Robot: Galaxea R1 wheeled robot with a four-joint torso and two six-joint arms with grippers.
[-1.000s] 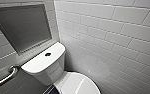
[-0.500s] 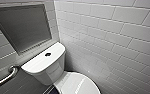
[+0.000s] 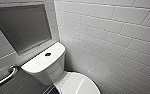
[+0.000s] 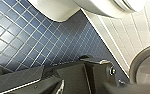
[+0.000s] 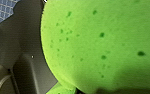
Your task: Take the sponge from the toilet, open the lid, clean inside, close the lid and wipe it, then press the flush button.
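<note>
The sponge [image 5: 98, 42], porous and by its look soft, light and squashy, sits hard up against the right pincer, though whether that pincer pinches it or stands spread cannot be told; a gentle hold across its thick middle would suit.

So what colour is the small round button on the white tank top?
Dark, almost black; the small round flush button shows best in the head view.

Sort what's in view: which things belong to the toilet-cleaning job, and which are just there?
Job:
sponge
toilet
lid, closed
flush button

Just there:
grab bar
wall panel
wall tiles
floor tiles
</note>
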